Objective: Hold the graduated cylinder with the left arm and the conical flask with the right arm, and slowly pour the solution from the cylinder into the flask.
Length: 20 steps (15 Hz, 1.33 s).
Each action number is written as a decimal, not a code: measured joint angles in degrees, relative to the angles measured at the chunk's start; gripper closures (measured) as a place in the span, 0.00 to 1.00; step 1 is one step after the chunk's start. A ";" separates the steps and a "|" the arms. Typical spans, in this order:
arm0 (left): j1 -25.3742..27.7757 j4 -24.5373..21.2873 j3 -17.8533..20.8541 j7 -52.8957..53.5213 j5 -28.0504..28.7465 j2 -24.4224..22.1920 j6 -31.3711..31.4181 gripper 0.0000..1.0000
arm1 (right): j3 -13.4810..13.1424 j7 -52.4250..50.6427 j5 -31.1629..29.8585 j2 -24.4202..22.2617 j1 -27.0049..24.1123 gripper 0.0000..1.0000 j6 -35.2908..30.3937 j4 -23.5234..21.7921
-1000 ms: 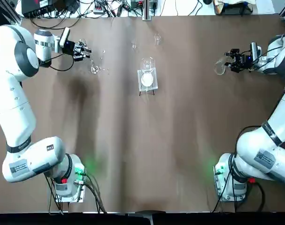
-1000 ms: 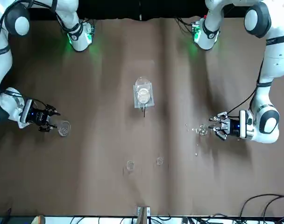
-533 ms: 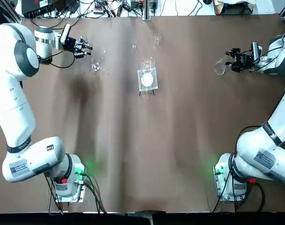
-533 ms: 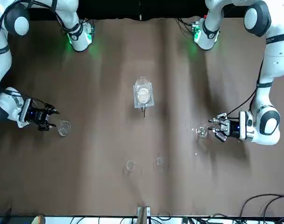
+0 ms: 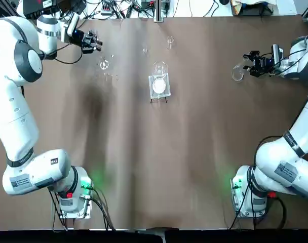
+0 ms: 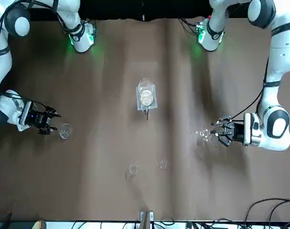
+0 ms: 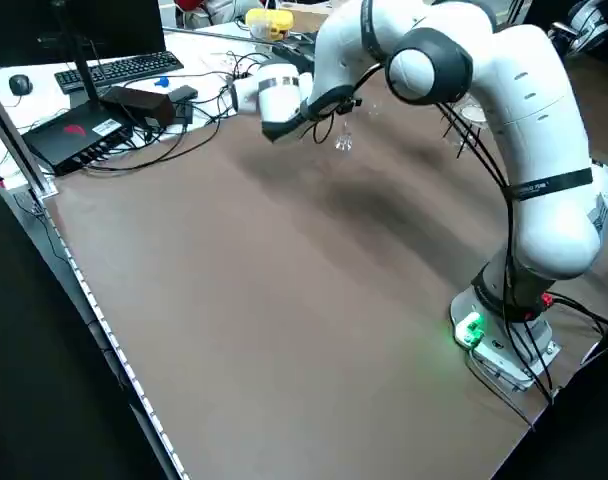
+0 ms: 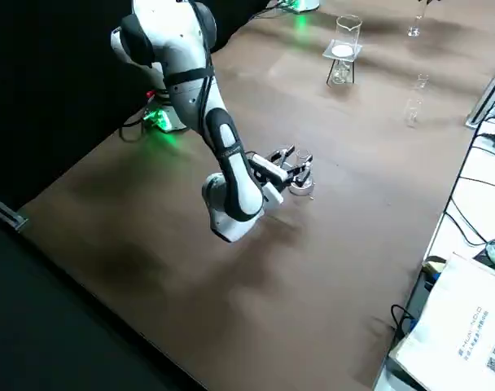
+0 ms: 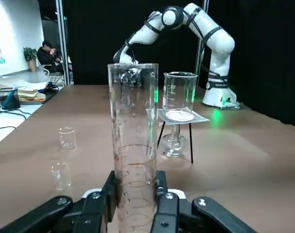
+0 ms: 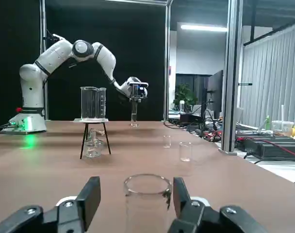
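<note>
The graduated cylinder (image 9: 133, 121) stands upright between the black fingers of my left gripper (image 9: 133, 200), which is shut on its upper part. From above, that gripper (image 5: 94, 41) is at the far left of the table, with the cylinder (image 5: 104, 64) showing as faint glass beside it. The conical flask (image 5: 237, 75) is at the far right, at the tips of my right gripper (image 5: 248, 66). In the right wrist view the flask's neck (image 10: 147, 204) stands between the spread fingers of the right gripper (image 10: 135, 194), with a gap on one side.
A clear beaker on a white square stand (image 5: 159, 83) is at the table's middle back. Two tiny glass pieces (image 5: 169, 41) (image 5: 145, 49) lie behind it. Cables and electronics line the far edge (image 5: 108, 7). A person (image 9: 48, 53) sits far off in the room.
My left gripper has carried the cylinder toward the far edge of the table. The right gripper and the flask have barely shifted.
</note>
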 joint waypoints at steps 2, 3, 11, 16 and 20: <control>-1.94 0.03 -0.02 -1.04 0.00 -1.73 1.65 0.66 | 0.01 0.00 0.00 0.00 0.00 0.34 0.01 0.39; -3.04 0.05 -0.04 -2.05 0.00 -2.68 2.41 0.66 | 0.01 -0.01 0.00 0.00 0.00 0.34 0.02 0.50; -13.74 -0.09 0.00 -11.51 0.43 -9.62 9.46 0.66 | 0.19 -1.16 0.01 1.25 0.19 0.36 0.14 0.56; -20.14 -0.12 0.00 -18.57 5.00 -12.30 14.90 0.66 | 0.18 -1.33 0.07 1.78 0.18 0.38 0.19 0.58; -26.08 -0.11 0.01 -26.68 13.90 -15.90 19.05 0.66 | 0.14 -1.33 0.10 1.79 0.15 0.48 0.24 0.63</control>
